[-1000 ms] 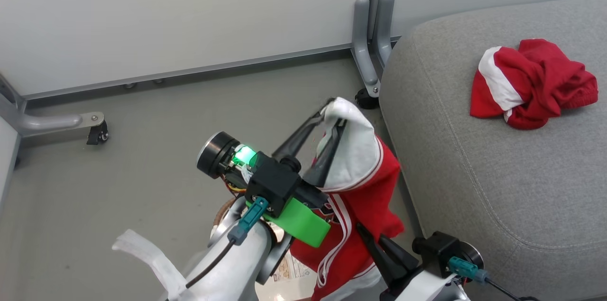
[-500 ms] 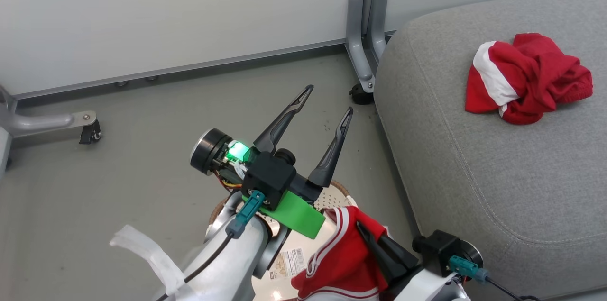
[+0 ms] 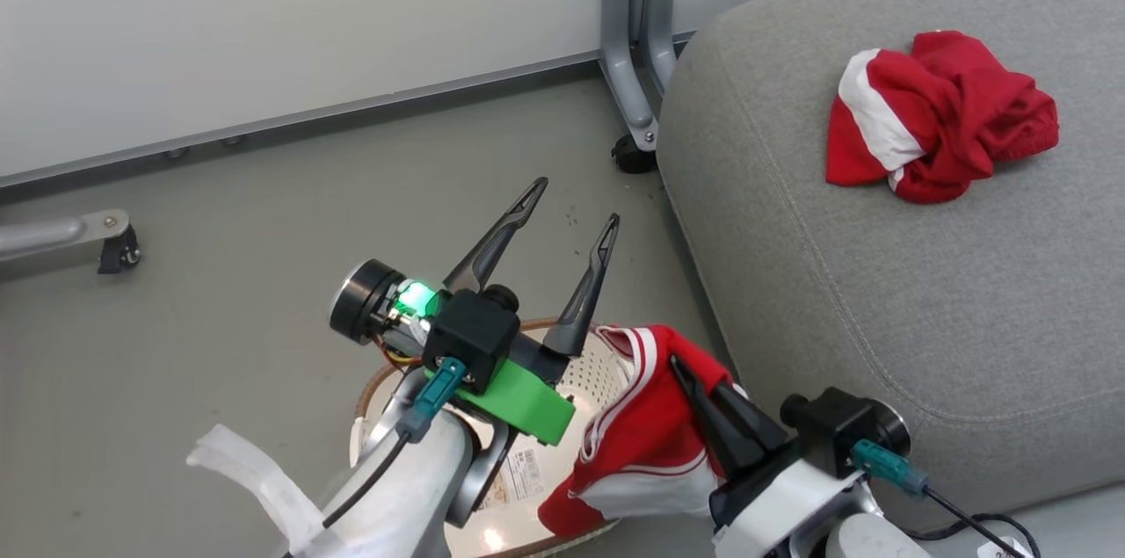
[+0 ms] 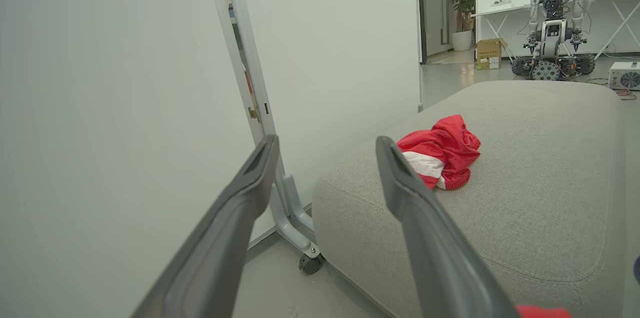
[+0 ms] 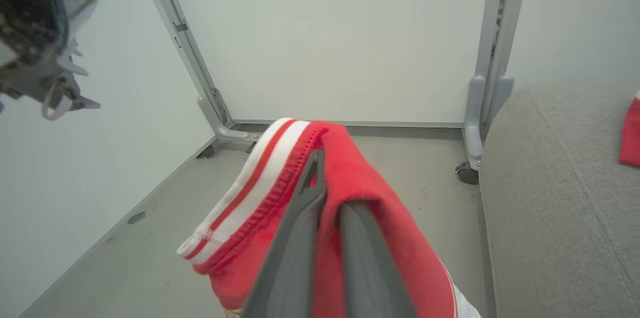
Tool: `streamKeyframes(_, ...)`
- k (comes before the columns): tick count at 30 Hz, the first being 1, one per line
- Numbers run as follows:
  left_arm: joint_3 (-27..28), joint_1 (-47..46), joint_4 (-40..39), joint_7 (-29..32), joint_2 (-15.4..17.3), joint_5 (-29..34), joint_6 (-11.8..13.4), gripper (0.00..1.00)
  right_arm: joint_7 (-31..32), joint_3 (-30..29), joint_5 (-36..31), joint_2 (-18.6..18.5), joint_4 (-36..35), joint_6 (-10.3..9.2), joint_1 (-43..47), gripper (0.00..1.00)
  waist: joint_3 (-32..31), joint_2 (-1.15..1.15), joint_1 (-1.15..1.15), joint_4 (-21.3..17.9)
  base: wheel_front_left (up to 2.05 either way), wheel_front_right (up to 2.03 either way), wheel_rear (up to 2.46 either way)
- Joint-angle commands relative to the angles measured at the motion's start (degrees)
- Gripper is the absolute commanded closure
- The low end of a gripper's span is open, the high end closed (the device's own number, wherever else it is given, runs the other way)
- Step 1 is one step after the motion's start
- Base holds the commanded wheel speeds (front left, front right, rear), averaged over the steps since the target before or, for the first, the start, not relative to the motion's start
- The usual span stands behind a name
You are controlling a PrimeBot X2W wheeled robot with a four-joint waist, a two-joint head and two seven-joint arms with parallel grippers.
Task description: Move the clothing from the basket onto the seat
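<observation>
Sticker (image 3: 526,470) in basket (image 3: 602,362), print illegible

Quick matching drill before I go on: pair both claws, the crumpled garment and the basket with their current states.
1. left claw
2. right claw
3. crumpled red-and-white fabric garment
4. cream perforated plastic basket

A. lying on the grey upholstered seat
B. open, empty
C. on the floor beside the seat
D. shut on a red white-trimmed garment

Pairs: 1-B, 2-D, 3-A, 4-C

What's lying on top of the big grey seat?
One crumpled red-and-white garment lies on the seat. Its folds hide whatever is beneath it. The second garment is off the seat, pinched in the right gripper.
</observation>
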Motion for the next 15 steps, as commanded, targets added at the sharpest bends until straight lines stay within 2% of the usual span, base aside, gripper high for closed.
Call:
streamKeyframes(1,0.4,1.0,0.3,-0.3,0.7,-0.2,0.2,0.0,-0.2,-0.6,-0.7,0.0,-1.0,-0.02,-1.2,1.0,1.1,0.0,0.0,-1.7,0.0,0.0,0.0)
streamKeyframes(7,1.7,2.7,0.8,-0.4,2.6,-0.7,0.3,0.0,-0.2,-3.0,-2.2,0.4,-4.3,-0.02,-2.0,1.0,3.3,0.0,0.0,-5.6,0.0,0.0,0.0)
streamKeyframes(15,7.0,7.1,-0.9,-0.4,5.2,0.4,2.0,0.0,-0.2,-6.1,-3.6,1.8,-7.3,-0.02,-1.3,1.0,6.5,0.0,0.0,-12.4,0.0,0.0,0.0)
